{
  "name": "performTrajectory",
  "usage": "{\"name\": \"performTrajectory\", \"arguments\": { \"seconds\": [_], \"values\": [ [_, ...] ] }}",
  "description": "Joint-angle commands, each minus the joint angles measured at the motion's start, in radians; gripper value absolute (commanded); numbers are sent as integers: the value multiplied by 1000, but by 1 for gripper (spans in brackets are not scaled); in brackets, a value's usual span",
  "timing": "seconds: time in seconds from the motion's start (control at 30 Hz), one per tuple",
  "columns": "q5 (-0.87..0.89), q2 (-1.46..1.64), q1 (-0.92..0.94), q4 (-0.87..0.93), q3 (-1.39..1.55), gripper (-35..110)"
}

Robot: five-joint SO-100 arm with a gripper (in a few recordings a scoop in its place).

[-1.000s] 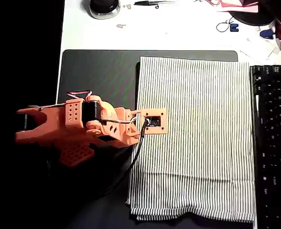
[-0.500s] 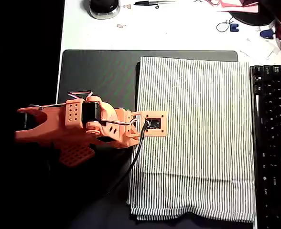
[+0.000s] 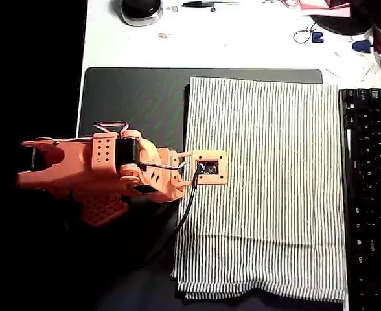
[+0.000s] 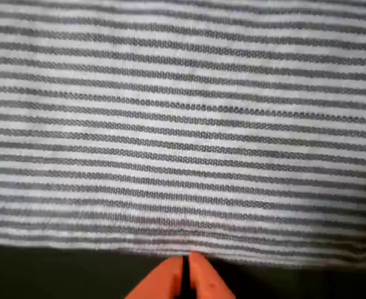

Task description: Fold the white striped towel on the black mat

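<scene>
The fingers [image 4: 184, 277] sit pressed together, empty, just short of the white striped towel [image 3: 268, 188] edge; they should open, then pinch that hem.

No brand, label, number or sign can be read with certainty. In the overhead view the black keyboard [image 3: 372, 194] at the right edge carries pale legends on its keys, too small and blurred to make out. A round pale mark sits near its lower right corner; what it shows cannot be told. The white striped towel [image 3: 268, 181] bears only stripes, in the wrist view as well, with no lettering.
</scene>
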Motion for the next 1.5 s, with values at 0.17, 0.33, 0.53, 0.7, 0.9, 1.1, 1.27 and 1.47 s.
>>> {"name": "performTrajectory", "arguments": {
  "seconds": [0.17,0.33,0.53,0.7,0.9,1.1,1.27,1.47],
  "values": [
    [25,-156,-54,17,-201,0],
    [80,-304,-126,52,-367,0],
    [150,-488,-224,69,-568,0],
    [230,-618,-302,92,-726,0],
    [311,-779,-388,94,-885,0],
    [400,-996,-449,75,-1069,0],
    [499,-1243,-483,92,-1304,0],
    [543,-1440,-515,94,-1516,0]
  ]
}}
